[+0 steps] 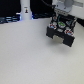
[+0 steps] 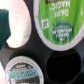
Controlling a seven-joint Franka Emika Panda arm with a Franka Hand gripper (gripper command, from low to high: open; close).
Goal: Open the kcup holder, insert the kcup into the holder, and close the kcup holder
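One green-lidded white kcup (image 2: 58, 22) hangs over the open black boxy kcup holder (image 1: 60, 33); gripper (image 1: 62, 19) state indeterminate; next, lowering into the empty round compartment (image 2: 60, 67).

A wide pale counter (image 1: 30, 55) fills most of the exterior view. Near its far edge stands a tall white robot column. Behind it, along the back, runs a dark band with a small blue glow.

One round compartment (image 2: 59, 64) empty; neighbouring slots blocked by green-topped pod (image 2: 57, 22) and grey-lidded pod (image 2: 21, 70).
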